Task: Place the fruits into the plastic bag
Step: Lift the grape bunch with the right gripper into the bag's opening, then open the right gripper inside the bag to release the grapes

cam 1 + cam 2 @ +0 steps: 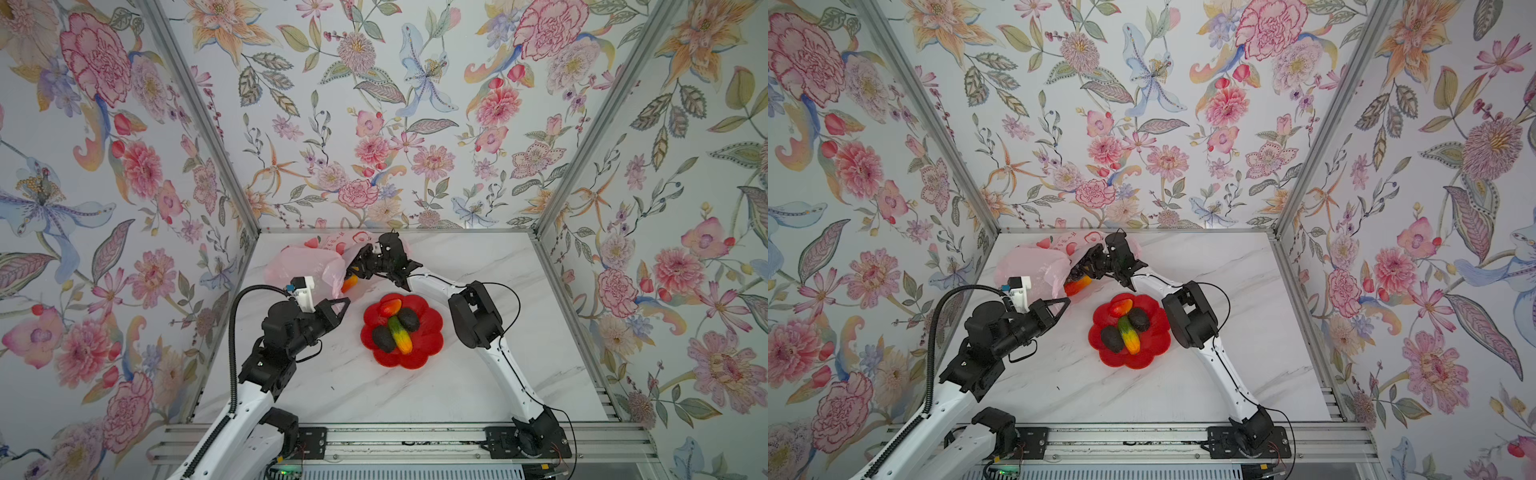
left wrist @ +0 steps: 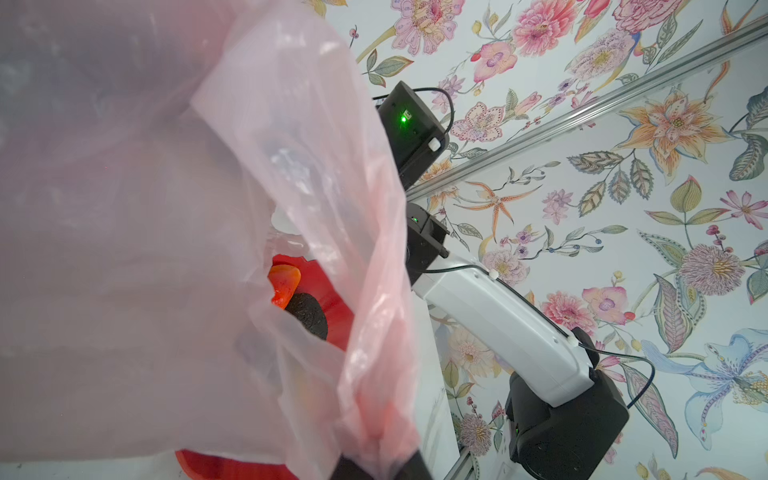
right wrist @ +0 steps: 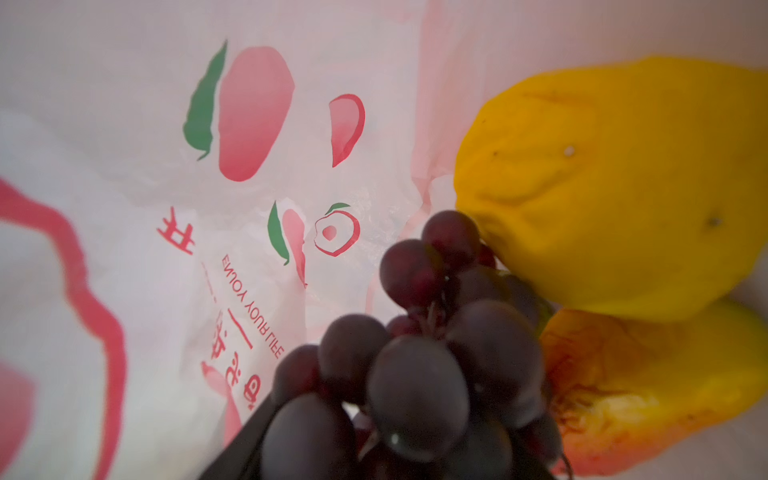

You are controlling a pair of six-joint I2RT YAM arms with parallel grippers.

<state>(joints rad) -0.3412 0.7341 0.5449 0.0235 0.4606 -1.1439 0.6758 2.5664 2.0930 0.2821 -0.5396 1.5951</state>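
1. Plastic bag (image 1: 297, 262) (image 1: 1025, 266): pale pink and crumpled. In both top views it lies on the marble bench (image 1: 498, 270) beyond the red flower-shaped plate (image 1: 432, 328) (image 1: 1160, 332), off the plate's far left side, with its mouth turned toward the plate.
2. The left hand (image 1: 344, 302) (image 1: 1064, 302) sits just left of the plate, its fingers together and pinched on the rim of the plastic bag. The left wrist view shows the film (image 2: 166, 208) bunched over a dark finger (image 2: 409, 467).
3. The right hand (image 1: 354, 271) (image 1: 1079, 271) reaches past the plate's far edge into the bag's mouth. The top views bury its tips in the film.
4. Only the right wrist view shows the inside of the bag. A dark purple grape bunch (image 3: 436, 353) sits close ahead, over a dark finger (image 3: 245, 444). Beside it are a yellow lumpy fruit (image 3: 615, 187) and an orange mango (image 3: 648, 395), which touch each other against the peach-printed film. I cannot tell whether the right hand's fingers are apart or clamped on the bunch.
5. Of those three fruits, the top views show clearly only the orange mango (image 1: 350, 282) (image 1: 1077, 284), at the bag's mouth just off the plate's far left petal.
6. On the plate a small mango (image 1: 390, 307) lies at the far edge and a long green-to-orange mango (image 1: 400, 334) across the middle. The avocados (image 1: 409, 319) (image 1: 384, 338) lie one on each side of the long one, touching it.
7. Through a gap in the film, the left wrist view shows only a slice of the plate (image 2: 332, 291), the small mango (image 2: 284, 282) and one avocado (image 2: 307, 318).
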